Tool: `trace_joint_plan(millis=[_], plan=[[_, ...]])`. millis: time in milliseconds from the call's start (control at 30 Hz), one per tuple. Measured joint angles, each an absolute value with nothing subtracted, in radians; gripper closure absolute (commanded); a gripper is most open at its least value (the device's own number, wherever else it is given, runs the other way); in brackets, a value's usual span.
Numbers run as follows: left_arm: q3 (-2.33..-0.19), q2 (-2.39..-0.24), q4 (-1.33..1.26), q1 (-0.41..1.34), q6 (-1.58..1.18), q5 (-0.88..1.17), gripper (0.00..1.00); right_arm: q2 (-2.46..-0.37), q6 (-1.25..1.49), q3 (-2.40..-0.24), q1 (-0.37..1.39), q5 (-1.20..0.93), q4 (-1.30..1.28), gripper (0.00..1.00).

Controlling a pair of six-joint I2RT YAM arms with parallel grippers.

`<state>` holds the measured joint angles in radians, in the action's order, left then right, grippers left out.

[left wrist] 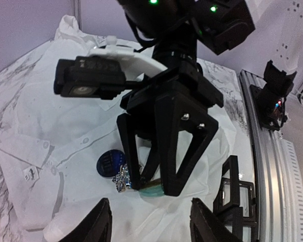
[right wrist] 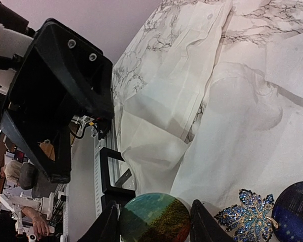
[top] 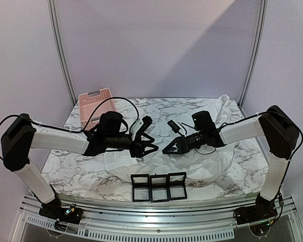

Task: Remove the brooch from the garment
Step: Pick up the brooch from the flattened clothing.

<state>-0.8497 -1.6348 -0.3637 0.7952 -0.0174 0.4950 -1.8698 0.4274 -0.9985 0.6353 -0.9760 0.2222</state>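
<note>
One garment [top: 207, 161], a white wrinkled shirt, is spread across the marble counter [top: 76, 174], and two pincers are held over its middle. Three brooches are counted, two of them close together on the cloth:
- A painted round brooch [right wrist: 154, 218] is coloured blue-green, yellow and orange-red.
- A jewelled brooch [right wrist: 247, 217] of blue and clear stones is seen below it.
- A dark blue round brooch [right wrist: 295, 212] is set right against the jewelled one.

The painted round brooch is grasped by the right pincer [left wrist: 152, 187], one finger being pressed to each side of its rim. The brooch is kept near the cloth, and whether it has been lifted clear cannot be told. The left pincer [left wrist: 151, 224] is released, with its two fingers spread wide and nothing held between them. It is pointed at the right pincer from close by, above the shirt.

Two shirt buttons [left wrist: 45, 145] are made out near one small sewn label [left wrist: 30, 174]. Print is seen on that label but cannot be read. Faint marks on the dark blue round brooch are likewise too small to be read.

One pink basket [top: 96, 103] is placed at the far left corner of the counter. Three black square frames [top: 159, 186] are set in a row at the near edge, below the two pincers.
</note>
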Motion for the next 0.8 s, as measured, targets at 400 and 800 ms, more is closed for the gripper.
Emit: trace_joint_plan(millis=[400, 800], plan=[[-0.849, -1.637, -0.395, 0.870, 0.130, 0.429, 0.51, -1.870, 0.372, -0.999, 0.627, -1.044, 0.165, 0.66], [-0.848, -1.663, -0.343, 0.913, 0.218, 0.368, 0.61, -1.870, 0.334, -0.999, 0.627, -1.105, 0.113, 0.67]])
